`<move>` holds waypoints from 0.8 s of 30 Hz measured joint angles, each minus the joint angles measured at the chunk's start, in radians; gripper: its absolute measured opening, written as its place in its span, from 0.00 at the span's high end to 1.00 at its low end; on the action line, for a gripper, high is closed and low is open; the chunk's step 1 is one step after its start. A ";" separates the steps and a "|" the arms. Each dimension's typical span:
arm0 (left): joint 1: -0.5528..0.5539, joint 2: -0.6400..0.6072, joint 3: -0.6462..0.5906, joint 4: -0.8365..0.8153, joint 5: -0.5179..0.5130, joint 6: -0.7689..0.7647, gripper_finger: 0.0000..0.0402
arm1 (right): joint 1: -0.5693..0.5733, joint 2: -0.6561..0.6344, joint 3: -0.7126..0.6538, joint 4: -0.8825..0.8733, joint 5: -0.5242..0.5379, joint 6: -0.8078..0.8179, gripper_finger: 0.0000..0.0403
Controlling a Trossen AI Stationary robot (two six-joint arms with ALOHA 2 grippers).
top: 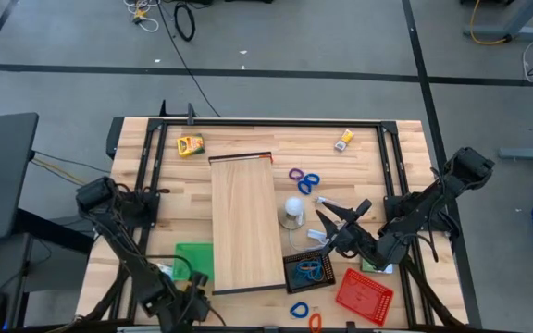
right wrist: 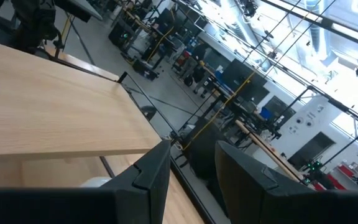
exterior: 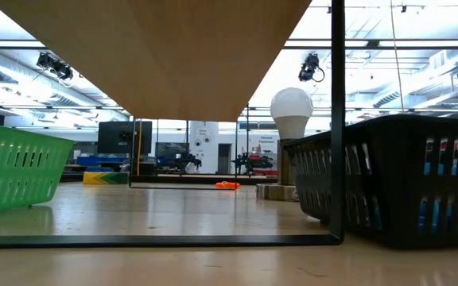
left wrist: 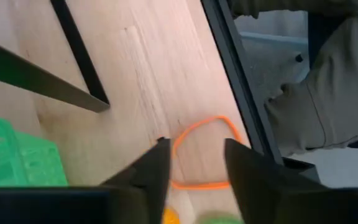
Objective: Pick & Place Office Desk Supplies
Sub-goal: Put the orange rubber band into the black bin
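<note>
While the left gripper (left wrist: 194, 168) hangs low over the near edge of the table (top: 248, 139), its two dark fingers (left wrist: 151, 171) stand apart and grasp nothing. An orange band (left wrist: 204, 152) lies flat on the wood between and just beyond the fingertips, one side running close along the left-hand finger. To one side of the fingers sits a green mesh tray (left wrist: 14, 155). Beyond the band, past the table's dark frame, a person's trouser leg shows.

The right gripper (right wrist: 191, 162) is lifted off the table and tilted upward, its fingers also parted and empty, with the long pale wooden board (top: 245, 222) just ahead of them. Near this gripper sit a white bulb (top: 292, 209), a black mesh tray (top: 308, 270) holding blue and orange loops, and a red mesh tray (top: 364, 296). Farther off lie purple and blue loops (top: 303, 179) and two small card boxes (top: 190, 145).
</note>
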 joint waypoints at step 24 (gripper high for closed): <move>0.045 0.117 -0.001 -0.004 0.035 0.058 0.60 | 0.000 0.000 0.000 0.000 0.004 -0.023 0.66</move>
